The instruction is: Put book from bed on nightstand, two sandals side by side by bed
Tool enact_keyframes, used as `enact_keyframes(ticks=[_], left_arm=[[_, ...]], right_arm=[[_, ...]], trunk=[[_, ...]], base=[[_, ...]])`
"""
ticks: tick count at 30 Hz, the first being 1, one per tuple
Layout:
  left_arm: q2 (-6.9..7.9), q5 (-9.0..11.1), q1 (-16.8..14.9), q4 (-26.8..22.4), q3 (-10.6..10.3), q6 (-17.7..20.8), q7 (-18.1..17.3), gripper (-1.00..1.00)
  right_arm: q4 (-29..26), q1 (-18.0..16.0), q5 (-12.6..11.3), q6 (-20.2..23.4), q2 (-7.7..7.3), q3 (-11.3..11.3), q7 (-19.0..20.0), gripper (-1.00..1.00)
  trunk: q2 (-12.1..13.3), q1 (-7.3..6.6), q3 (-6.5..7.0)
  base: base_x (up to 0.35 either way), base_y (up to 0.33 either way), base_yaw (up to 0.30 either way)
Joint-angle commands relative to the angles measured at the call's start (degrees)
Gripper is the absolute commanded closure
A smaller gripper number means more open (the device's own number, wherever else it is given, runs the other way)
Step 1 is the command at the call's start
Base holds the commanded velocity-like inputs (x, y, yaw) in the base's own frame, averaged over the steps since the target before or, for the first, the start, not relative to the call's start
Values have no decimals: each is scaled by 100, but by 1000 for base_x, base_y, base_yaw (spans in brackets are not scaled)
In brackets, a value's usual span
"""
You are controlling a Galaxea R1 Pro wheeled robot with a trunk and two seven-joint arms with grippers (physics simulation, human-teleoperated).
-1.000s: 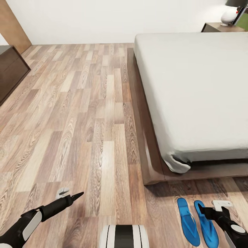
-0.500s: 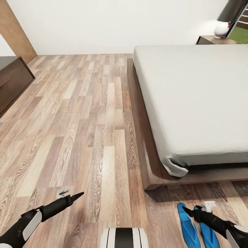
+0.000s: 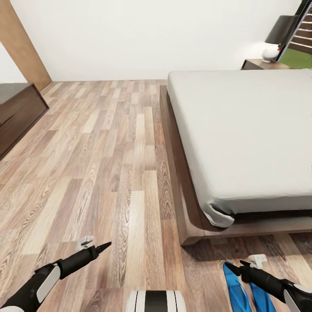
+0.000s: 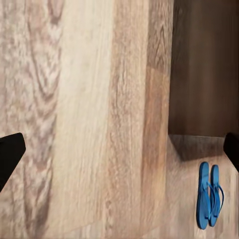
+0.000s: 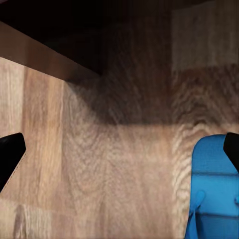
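The two blue sandals (image 3: 236,287) lie side by side on the plank floor just past the foot corner of the bed (image 3: 247,134); the left wrist view shows the pair (image 4: 209,201) too. My right gripper (image 3: 247,263) hovers open over their heel ends, and one sandal (image 5: 214,194) sits by a fingertip in the right wrist view. Nothing is held in my left gripper (image 3: 93,245), which hangs open above bare floor further left. A nightstand (image 3: 260,64) stands at the bed's far corner. The book is out of view; the mattress part I see is bare.
A lamp (image 3: 277,39) sits on the nightstand. A low dark cabinet (image 3: 17,110) lines the left wall beside a tan wood panel (image 3: 24,43). The bed's dark frame (image 3: 177,173) juts out past the mattress. Wide plank floor (image 3: 108,151) lies left of the bed.
The head view has tilted up, showing more wall and nightstand. My right gripper has shifted left off the right sandal toward the heel ends. The sandals stay put.
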Motion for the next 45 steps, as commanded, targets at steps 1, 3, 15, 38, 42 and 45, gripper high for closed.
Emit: enact_keyframes(ticks=[1, 3, 15, 38, 42, 45], left_arm=[[-18, 58, -2, 15, -27, 41, 4, -100], [-74, 35, 6, 269, -36, 10, 0, -100], [-109, -78, 81, 915, -42, -602, -30, -100], [-131, -86, 86, 1102, -42, -628, -2, -100], [-138, -86, 86, 1138, -44, -747, 3, -100], [-163, -89, 86, 1213, -48, -794, 14, -100]], right_arm=[[14, -2, -65, 61, -8, -8, 27, -100], [285, 5, -76, 58, -19, -7, 41, -100], [1428, 17, -89, 4, -22, -7, 58, -100], [2021, 16, -89, -74, -23, -7, -2, -100], [2022, 15, -89, -79, -22, -7, -3, -100], [2030, 16, -88, -79, -20, -7, -7, -100]], trunk=[[0, -3, 19], [3, -8, 63], [19, -39, 329], [50, -99, 839], [55, -109, 927], [59, -117, 994]], base=[[0, 0, 0], [0, 0, 0], [0, 0, 0], [0, 0, 0], [0, 0, 0], [0, 0, 0]])
